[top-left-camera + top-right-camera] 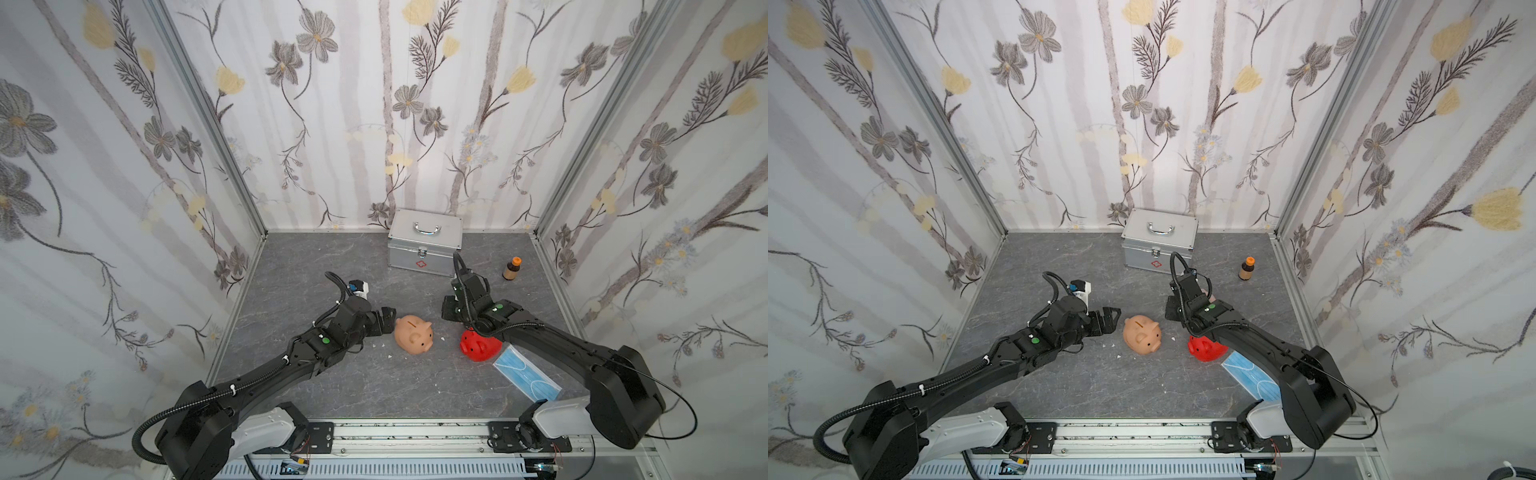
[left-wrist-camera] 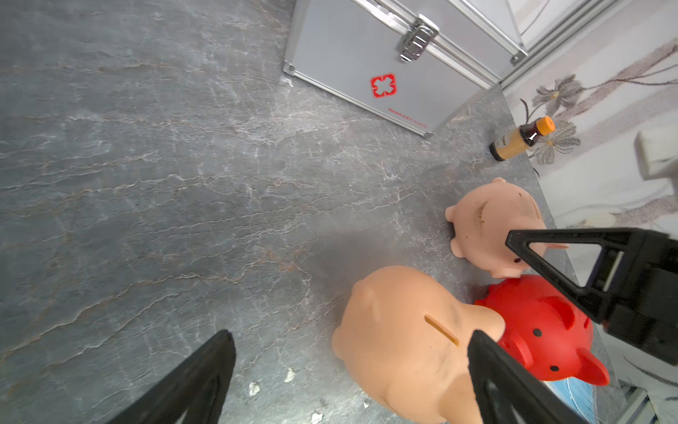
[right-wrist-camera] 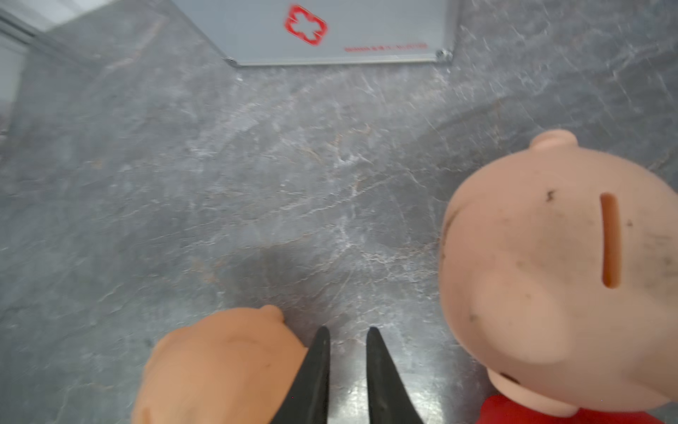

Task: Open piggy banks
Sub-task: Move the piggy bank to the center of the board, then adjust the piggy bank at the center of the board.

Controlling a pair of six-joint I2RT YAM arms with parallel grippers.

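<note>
Three mid-table, plugs hidden, presumably underneath: peach piggy bank, red piggy bank, paler piggy bank. Close wide-open, empty left gripper squarely across peach body beside it; keep barely parted, empty right gripper clear.

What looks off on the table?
Small white flecks lie scattered on the table around the peach piggy bank, like debris. The paler piggy bank carries dark smudges. A blue face mask lies partly under the right arm.

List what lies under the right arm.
A bright red plastic piggy bank and blue pleated face mask show partly beneath it. A pale pink plastic piggy bank is nearly hidden from above, clear in wrist views.
</note>
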